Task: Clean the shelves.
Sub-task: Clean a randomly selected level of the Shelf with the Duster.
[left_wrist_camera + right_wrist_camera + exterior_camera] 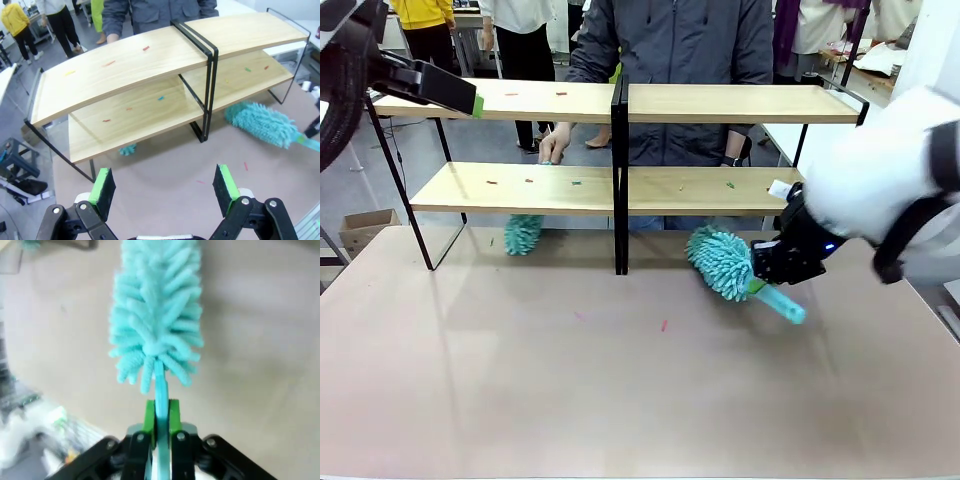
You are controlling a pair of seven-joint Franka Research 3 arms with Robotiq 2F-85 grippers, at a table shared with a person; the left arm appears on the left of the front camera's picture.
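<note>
Front view: the bench (620, 400) carries the shelves (720, 103) along its far side, two wood boards split by a black post (618, 180). The right pincer (775, 268) is clamped tight on the handle of a teal microfibre duster (720, 262), its head low near the bench just before the lower board's right half. The left pincer (165, 185) hangs wide and empty near the top board's left end. A person's hand (553, 145) rests on the lower board, perhaps working the second duster (523, 233) beneath; the link is hidden. Small coloured scraps (730, 184) dot both boards. Best now: raise the head onto the lower board, lay it flat, sweep away from the post, and keep the handle clear of the frame.
</note>
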